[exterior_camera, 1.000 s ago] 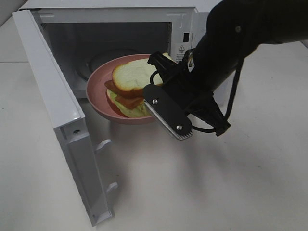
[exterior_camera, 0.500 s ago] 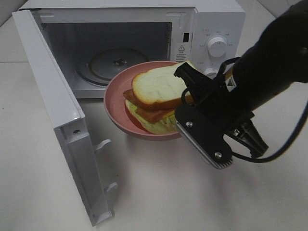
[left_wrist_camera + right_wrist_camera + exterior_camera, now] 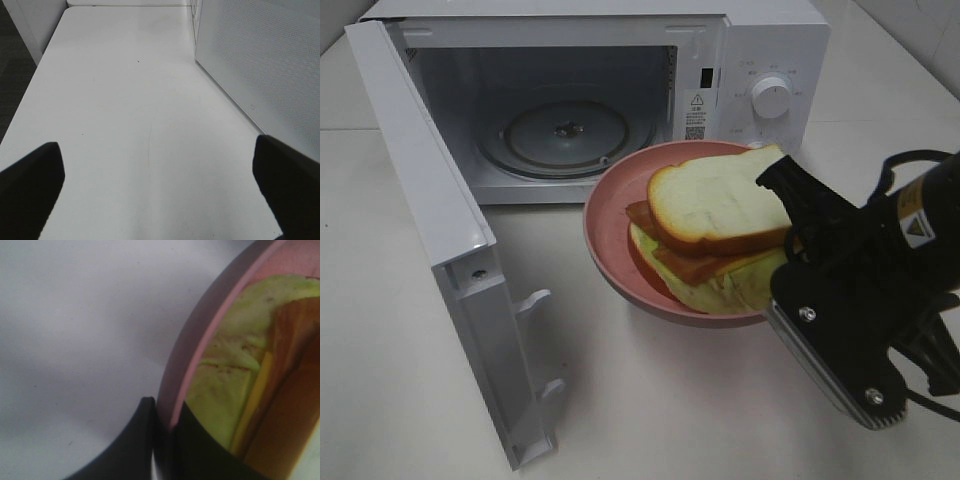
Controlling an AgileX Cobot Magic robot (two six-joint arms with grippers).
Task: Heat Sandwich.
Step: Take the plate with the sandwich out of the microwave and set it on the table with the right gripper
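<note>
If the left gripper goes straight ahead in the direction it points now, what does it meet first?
Probably nothing close: ahead of the open left gripper lies only bare white table. The open microwave door stands off to one side of that line, though depth is hard to judge.

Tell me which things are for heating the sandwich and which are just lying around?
For the job:
- sandwich
- plate under it
- microwave, door open
- right end effector, shut on the plate's rim

Just there:
- table
- left end effector, open, holding nothing
</note>
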